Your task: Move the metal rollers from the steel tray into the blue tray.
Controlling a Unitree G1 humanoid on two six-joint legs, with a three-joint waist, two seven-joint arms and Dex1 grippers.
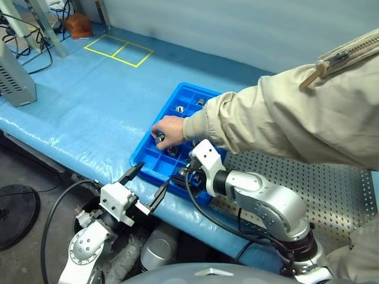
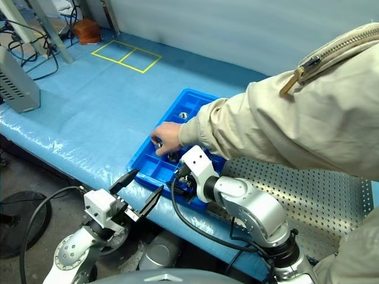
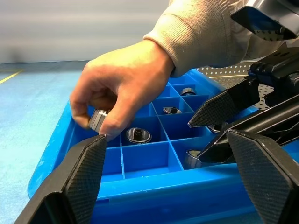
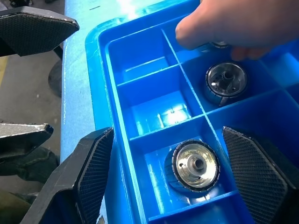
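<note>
At centre frame, a person's hand (image 1: 170, 131) set a roller (image 3: 98, 119) into the blue tray (image 1: 155, 158); both jaws stood open and empty, no rollers in sight on the steel tray (image 1: 331, 189).

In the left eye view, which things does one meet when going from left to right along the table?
Grey box → yellow tape squares → blue tray → person's hand → steel tray.

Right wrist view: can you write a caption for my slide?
Open right claw over a metal roller in the blue tray while a person's hand reaches in.
</note>
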